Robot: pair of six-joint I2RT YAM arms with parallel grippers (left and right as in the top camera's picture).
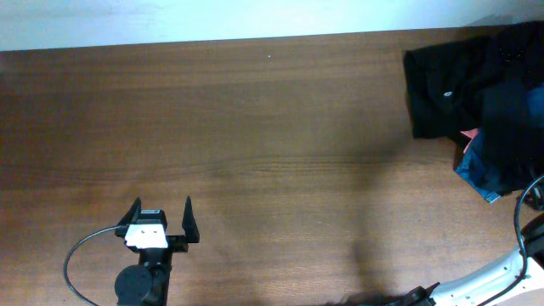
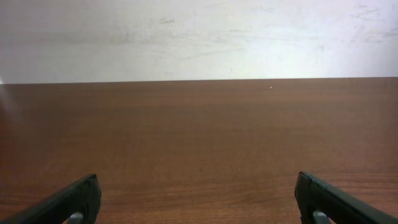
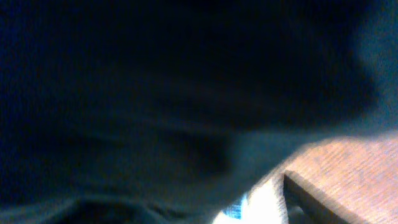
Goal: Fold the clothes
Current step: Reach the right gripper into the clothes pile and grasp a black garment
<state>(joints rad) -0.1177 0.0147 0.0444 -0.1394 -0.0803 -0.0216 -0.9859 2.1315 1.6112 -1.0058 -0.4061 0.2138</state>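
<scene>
At the table's (image 1: 255, 127) far-right corner the black T-shirt (image 1: 442, 85) lies bunched beside blue cloth (image 1: 480, 177), prob. soft, thin & light, so pinch a hem edge; it crowds right against the R gripper (image 3: 199, 205), jaw gap can't tell, while the L gripper (image 1: 162, 208) gapes wide, empty, well apart.
</scene>
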